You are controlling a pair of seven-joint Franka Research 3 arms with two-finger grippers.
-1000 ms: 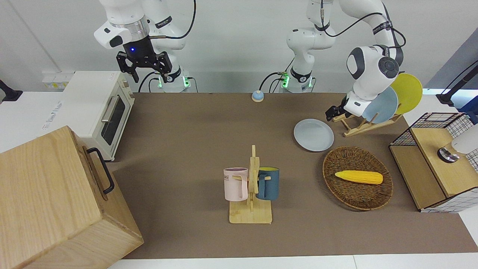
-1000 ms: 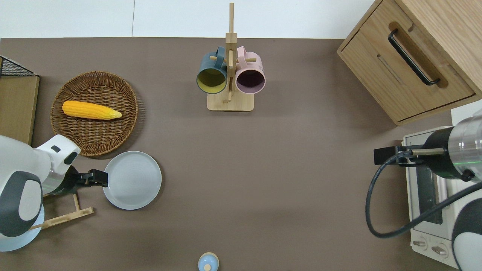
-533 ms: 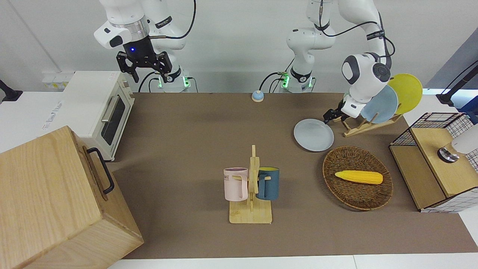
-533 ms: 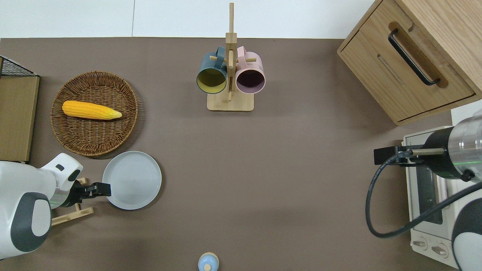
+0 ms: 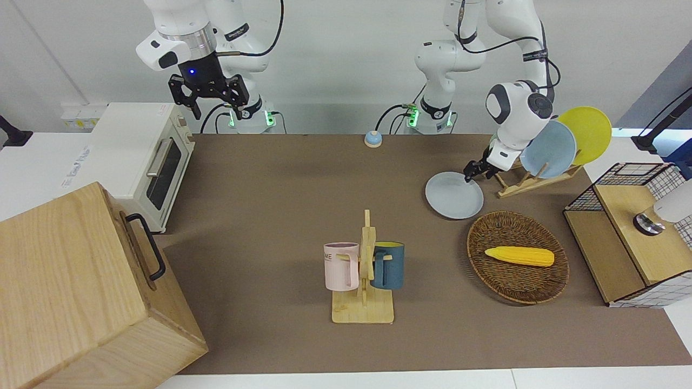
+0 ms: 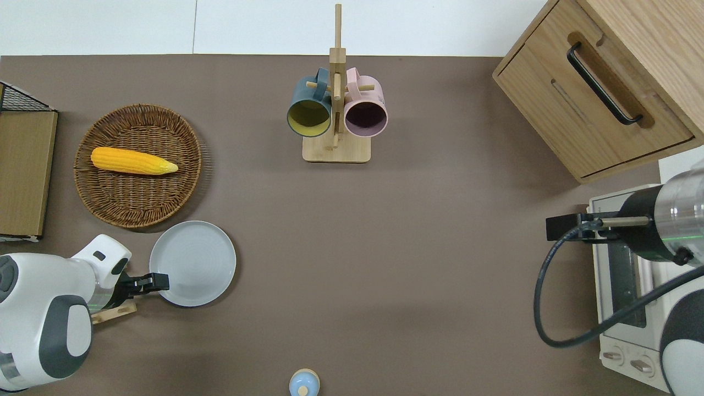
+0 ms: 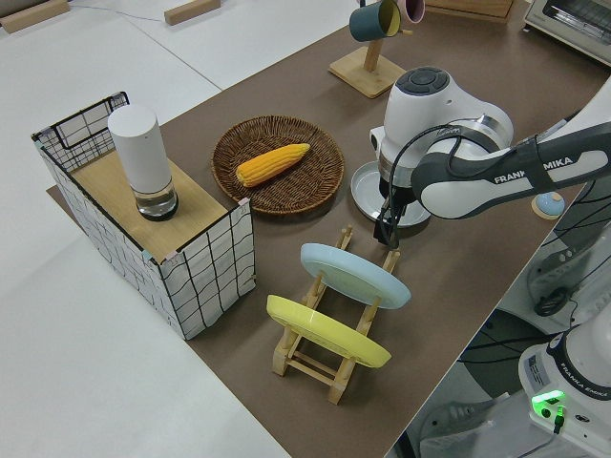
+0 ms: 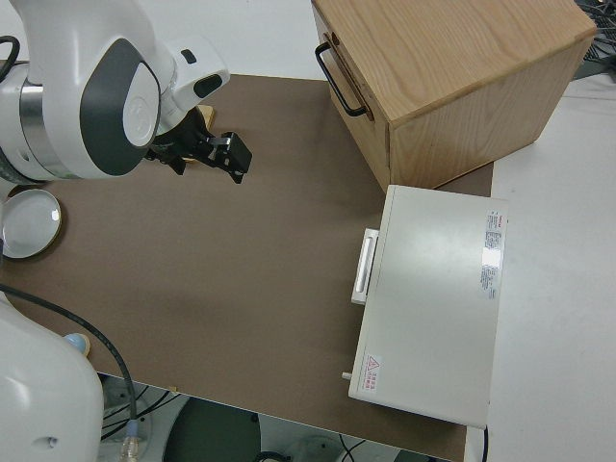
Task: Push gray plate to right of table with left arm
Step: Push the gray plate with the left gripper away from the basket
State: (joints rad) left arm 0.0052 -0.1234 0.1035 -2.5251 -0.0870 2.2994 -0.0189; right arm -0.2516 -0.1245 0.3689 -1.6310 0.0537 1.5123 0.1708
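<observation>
Left gripper is sitting low at the gray plate, fingertips meeting the rim on the edge nearer the robots and toward the left arm's end of the table; cannot tell if the fingers are spread or pressed together. Plate is lying flat, face up, round so no long axis, just beside the wicker basket and nearer to the robots than it. 1 corn cob is lying in the basket. The left arm is reading "FRANKA EMIKA" in the left side view. The arm is hiding most of the wooden plate rack from overhead. The mug rack is carrying 2 mugs; the pink mug has lettering too small to read. The right arm is parked, gripper fingers spread.
</observation>
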